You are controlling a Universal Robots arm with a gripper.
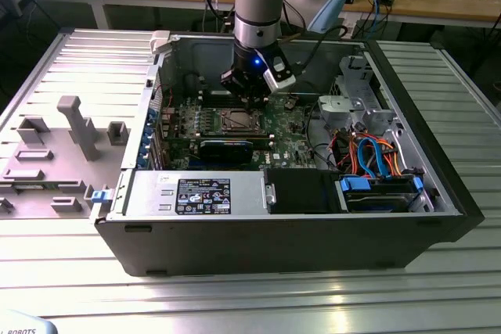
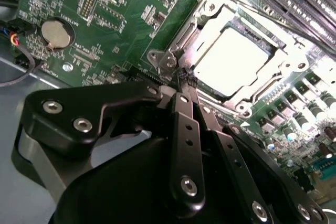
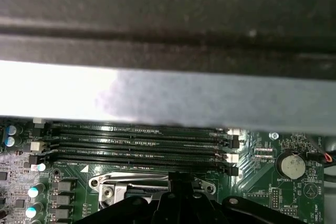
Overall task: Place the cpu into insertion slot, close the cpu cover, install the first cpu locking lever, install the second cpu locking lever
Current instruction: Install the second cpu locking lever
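The cpu lies in the insertion slot, its silver top bright through the window of the cpu cover. The cover lies flat over it. My gripper is shut, its black fingers pressed together. Their tips are at the socket's corner, right beside the bent end of a locking lever; I cannot tell whether they touch it. In the exterior view the gripper hangs low just over the socket's far right corner. In the first wrist view the gripper is at the socket's edge.
Long black memory slots run beside the socket. A coin battery sits on the green board. A black heatsink block lies in front of the socket. The case wall, drive cage and cables surround the board.
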